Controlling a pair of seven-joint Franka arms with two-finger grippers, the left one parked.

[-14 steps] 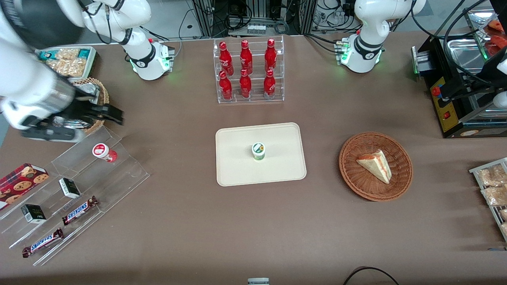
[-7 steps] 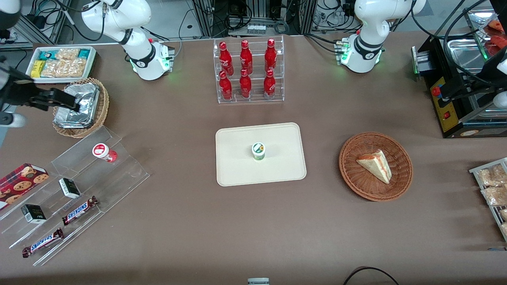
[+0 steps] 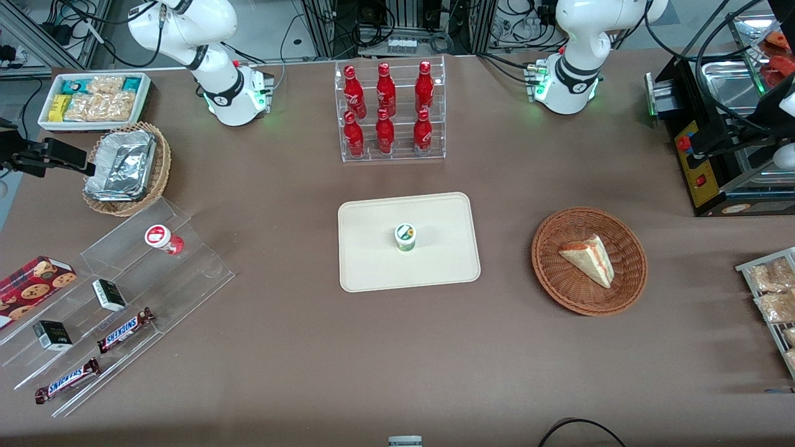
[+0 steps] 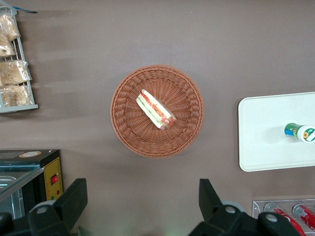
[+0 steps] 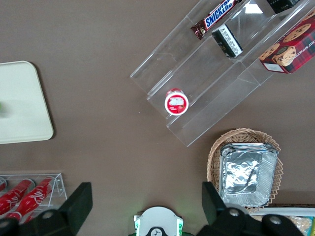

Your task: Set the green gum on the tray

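Green gum (image 3: 405,237) upright on tray (image 3: 372,261), approx. mid-tray, white lid up; also seen in left wrist view (image 4: 299,132). Claw (image 5: 142,209) fingers wide apart, nothing btwn them, high above surface at working arm's end, near foil-filled wicker basket (image 3: 158,162). Red-lidded bottle (image 5: 176,102) sits on clear stepped rack (image 3: 186,273), well apart from tray.
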